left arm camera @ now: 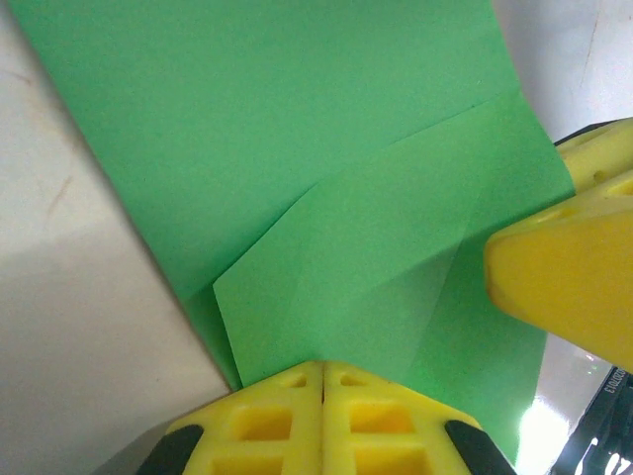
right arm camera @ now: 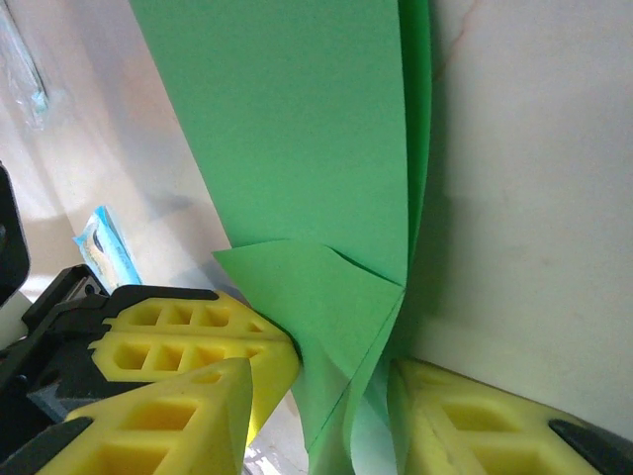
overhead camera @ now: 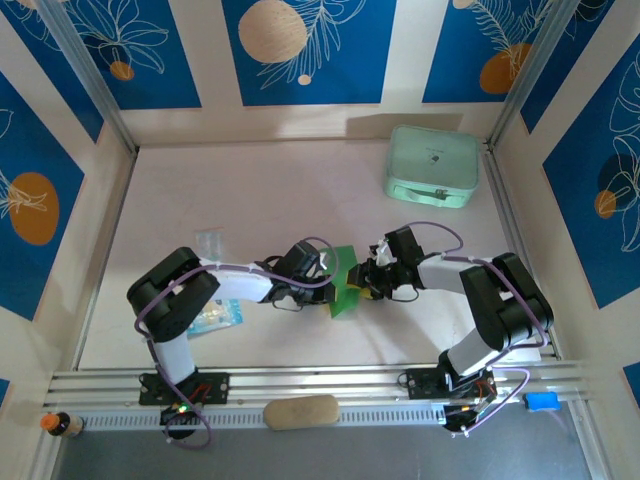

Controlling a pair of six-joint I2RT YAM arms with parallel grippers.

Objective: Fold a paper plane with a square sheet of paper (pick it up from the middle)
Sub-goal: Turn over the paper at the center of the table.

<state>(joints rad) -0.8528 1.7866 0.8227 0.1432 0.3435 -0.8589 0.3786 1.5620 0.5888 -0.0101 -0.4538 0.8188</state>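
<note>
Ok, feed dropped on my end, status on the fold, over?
Left gripper shut on the square sheet of paper, partly folded. Right gripper open, straddling it. Mint case far back, apart.

Nothing legible anywhere. White lettering on a black part [left arm camera: 613,389] at the lower right of the left wrist view is cut off by the frame edge. Blue print on the clear packet [right arm camera: 107,247], left of the right wrist view, is blurred. A dark mark on the mint case [overhead camera: 432,165], upper right from above, is too small to read.
</note>
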